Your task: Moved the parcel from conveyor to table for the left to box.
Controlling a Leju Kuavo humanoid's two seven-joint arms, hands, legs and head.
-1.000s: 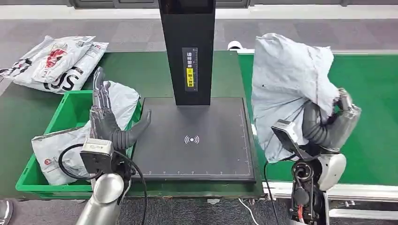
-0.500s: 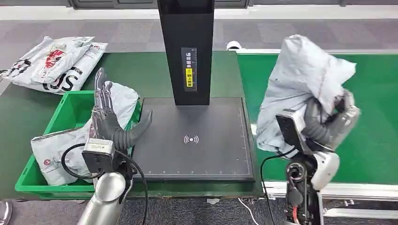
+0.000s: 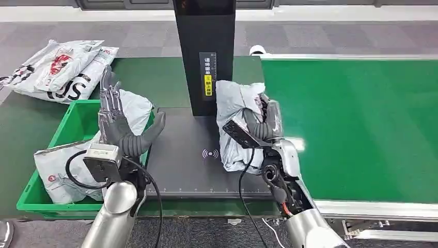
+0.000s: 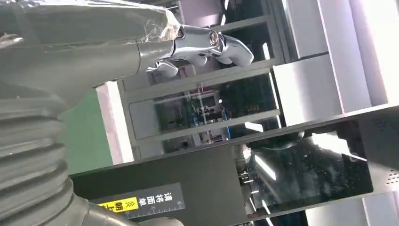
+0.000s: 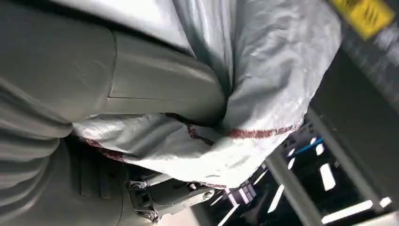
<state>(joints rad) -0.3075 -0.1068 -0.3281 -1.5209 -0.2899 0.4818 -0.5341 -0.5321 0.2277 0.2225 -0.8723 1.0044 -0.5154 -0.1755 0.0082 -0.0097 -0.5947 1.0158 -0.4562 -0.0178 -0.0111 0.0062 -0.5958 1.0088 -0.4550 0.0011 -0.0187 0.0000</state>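
While clutched in the right hand (image 3: 263, 121), with fingers (image 5: 155, 89) pressed deep into its crumpled grey plastic, sits over the black scanner pad (image 3: 181, 170): the parcel (image 3: 235, 124), just in front of the pad's black post (image 3: 205, 51). At the pad's left edge, raised with fingers spread apart and holding nothing: the left hand (image 3: 116, 121), beside the green bin (image 3: 72, 124).
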